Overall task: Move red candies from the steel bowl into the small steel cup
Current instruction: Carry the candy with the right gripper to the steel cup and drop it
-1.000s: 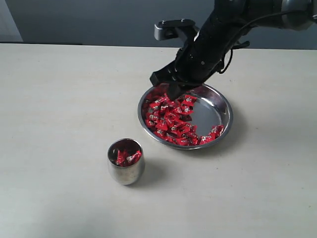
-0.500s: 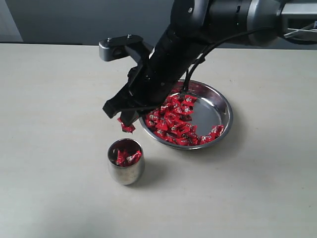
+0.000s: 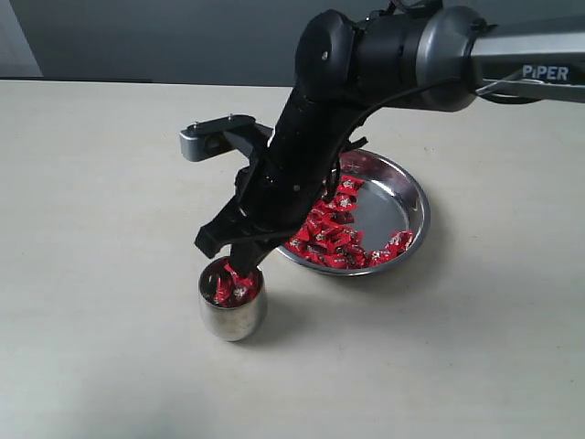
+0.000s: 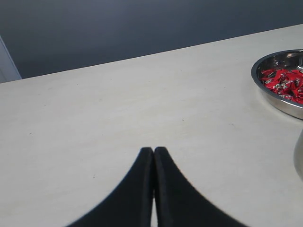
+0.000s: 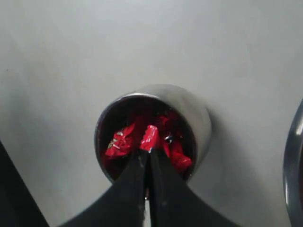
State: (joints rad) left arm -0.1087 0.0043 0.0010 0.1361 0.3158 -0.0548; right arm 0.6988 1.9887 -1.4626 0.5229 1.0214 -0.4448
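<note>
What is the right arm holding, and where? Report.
A red candy, pinched by one end in the right gripper's jaws, over the small steel cup.

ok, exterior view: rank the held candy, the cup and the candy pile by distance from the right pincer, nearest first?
1. Held candy: pinched in the tips of the right pincer.
2. Cup: directly under the tips, which are at its mouth.
3. Candy pile: off to the right, in the left half of the bowl.

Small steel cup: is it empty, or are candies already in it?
Partly filled: the small steel cup stands upright with several red candies visible inside its mouth.
</note>
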